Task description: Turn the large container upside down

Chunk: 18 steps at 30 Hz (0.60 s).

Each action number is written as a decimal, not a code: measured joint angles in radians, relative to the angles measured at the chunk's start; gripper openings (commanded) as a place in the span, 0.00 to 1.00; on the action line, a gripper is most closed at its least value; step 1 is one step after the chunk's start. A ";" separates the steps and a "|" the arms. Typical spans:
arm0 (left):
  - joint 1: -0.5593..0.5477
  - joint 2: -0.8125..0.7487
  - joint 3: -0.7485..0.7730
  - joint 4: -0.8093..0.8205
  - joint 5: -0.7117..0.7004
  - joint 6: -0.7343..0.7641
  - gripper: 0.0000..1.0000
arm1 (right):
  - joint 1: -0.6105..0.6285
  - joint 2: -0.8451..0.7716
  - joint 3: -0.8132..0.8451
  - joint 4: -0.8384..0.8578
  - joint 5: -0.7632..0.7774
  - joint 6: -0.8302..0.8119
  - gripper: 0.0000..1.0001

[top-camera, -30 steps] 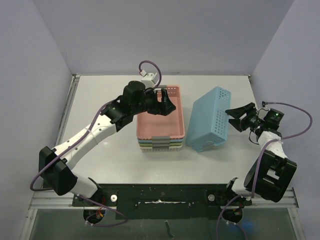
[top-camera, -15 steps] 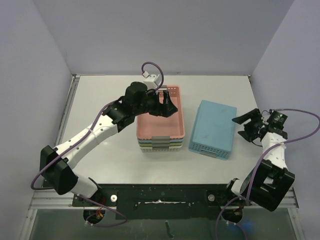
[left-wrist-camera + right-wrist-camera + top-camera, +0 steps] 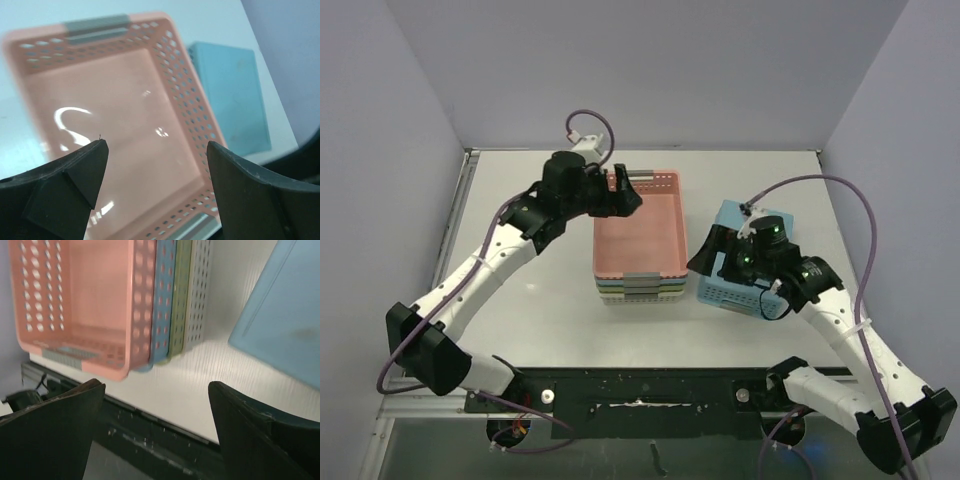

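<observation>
The big blue box (image 3: pixel 725 293) lies upside down on the right side of the white table (image 3: pixel 520 190). It is just beside a stack of baskets (image 3: pixel 635 291) with a pink basket (image 3: pixel 640 235) on top. The right gripper (image 3: pixel 705 255) hangs over the box's left edge, fingers spread apart, holding nothing. The left gripper (image 3: pixel 626 192) hovers over the pink basket's far left corner, fingers spread too, holding nothing.

We shoot the top view from above and behind the arm bases, down on the whole bench (image 3: pixel 550 335). Left wrist sits close over the pink basket (image 3: pixel 115 125), looking in. Right wrist sits low beside it, facing the bench's near edge. All three share basket and large container (image 3: pixel 740 297).
</observation>
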 measured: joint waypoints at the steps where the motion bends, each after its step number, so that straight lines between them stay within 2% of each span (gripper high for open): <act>1: 0.034 -0.013 0.000 -0.017 -0.010 0.000 0.80 | 0.048 -0.005 -0.014 -0.031 0.019 0.024 0.88; 5: 0.179 -0.097 -0.013 -0.058 -0.047 -0.002 0.81 | 0.198 -0.048 -0.090 -0.116 0.087 0.135 0.88; 10: 0.261 -0.185 -0.033 -0.074 -0.064 -0.002 0.81 | 0.215 -0.060 -0.185 -0.165 0.191 0.233 0.87; 14: 0.265 -0.195 -0.033 -0.092 -0.062 0.000 0.81 | 0.141 0.027 -0.191 -0.129 0.252 0.229 0.86; 18: 0.266 -0.201 -0.045 -0.108 -0.060 0.002 0.81 | -0.042 0.156 -0.189 -0.025 0.254 0.172 0.85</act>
